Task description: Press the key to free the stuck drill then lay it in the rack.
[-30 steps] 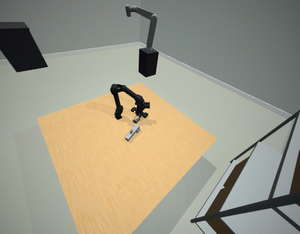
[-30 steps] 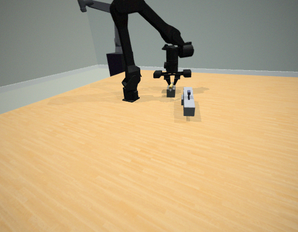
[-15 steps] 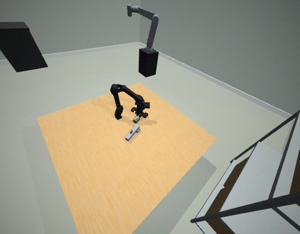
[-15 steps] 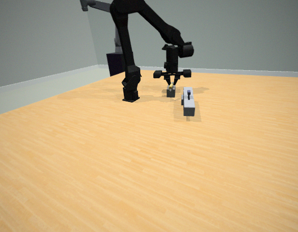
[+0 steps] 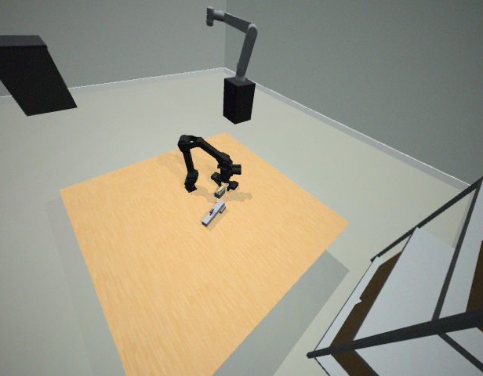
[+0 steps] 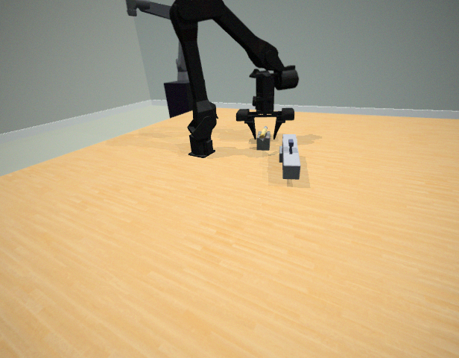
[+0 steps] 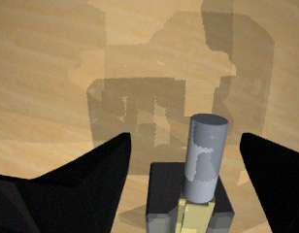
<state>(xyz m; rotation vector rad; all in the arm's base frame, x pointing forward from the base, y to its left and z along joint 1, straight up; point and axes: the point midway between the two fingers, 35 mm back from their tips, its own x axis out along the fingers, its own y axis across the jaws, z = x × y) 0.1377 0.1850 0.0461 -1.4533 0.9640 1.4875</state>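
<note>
The drill, a yellow body [image 5: 221, 189] [image 6: 264, 132] [image 7: 194, 216] with a grey cylinder end [image 7: 208, 155], lies in the small dark grey rack [image 5: 219, 195] [image 6: 263, 145] [image 7: 164, 189]. My gripper [image 5: 224, 185] [image 6: 265, 137] [image 7: 186, 140] is open above the rack, its fingers apart on both sides of the drill and not touching it. A long grey block [image 5: 208, 218] [image 6: 290, 171] stands beside the rack. A small dark piece [image 5: 212, 211] [image 6: 290, 144], apparently the key, is on its top; how far down it is pressed I cannot tell.
The wooden table top [image 5: 185, 283] [image 6: 183, 250] carries the arm's base [image 5: 190, 186] [image 6: 201, 148], to one side of the rack. Beyond the table stand a grey arm on a dark pedestal [image 5: 238, 101] and a shelf-like frame [image 5: 404, 275].
</note>
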